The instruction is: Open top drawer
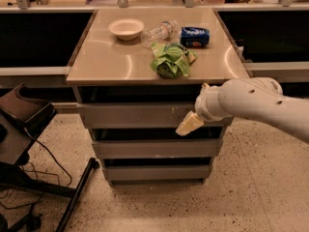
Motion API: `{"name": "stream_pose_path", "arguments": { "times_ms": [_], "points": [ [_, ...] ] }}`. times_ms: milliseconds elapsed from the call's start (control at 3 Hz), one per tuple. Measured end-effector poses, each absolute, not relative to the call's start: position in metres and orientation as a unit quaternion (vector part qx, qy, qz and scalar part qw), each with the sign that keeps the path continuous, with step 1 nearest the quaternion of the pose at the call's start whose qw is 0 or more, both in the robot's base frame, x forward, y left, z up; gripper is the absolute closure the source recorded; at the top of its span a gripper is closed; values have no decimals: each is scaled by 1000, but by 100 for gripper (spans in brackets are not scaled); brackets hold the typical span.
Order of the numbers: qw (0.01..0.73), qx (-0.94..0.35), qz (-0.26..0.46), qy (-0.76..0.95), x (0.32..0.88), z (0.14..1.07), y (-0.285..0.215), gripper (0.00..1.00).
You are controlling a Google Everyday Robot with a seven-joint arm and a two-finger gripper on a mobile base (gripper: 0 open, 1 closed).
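Top drawer point(135, 115): centre of frame, directly beneath the worktop point(96, 64). I judge it not yet drawn out.

Pincer point(192, 122): against the right part of the drawer front, low at its bottom edge, with the white arm entering from the right of the frame. Likely reason: a handleless front offers only an edge to catch. Apart or together: apart.

Green bag point(171, 59): on the worktop, just above.

warm tabletop point(106, 64) glare, end effector point(189, 123) at top drawer point(130, 115)
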State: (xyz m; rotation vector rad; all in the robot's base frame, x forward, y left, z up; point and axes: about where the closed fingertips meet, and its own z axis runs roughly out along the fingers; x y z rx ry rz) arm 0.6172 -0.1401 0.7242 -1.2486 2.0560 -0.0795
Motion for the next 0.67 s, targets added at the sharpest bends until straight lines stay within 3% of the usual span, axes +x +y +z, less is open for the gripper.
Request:
{"name": "stream_pose_path", "arguments": {
  "times_ms": [667],
  "points": [
    [322, -495, -29, 806, 638, 696, -137, 0]
  ]
}}
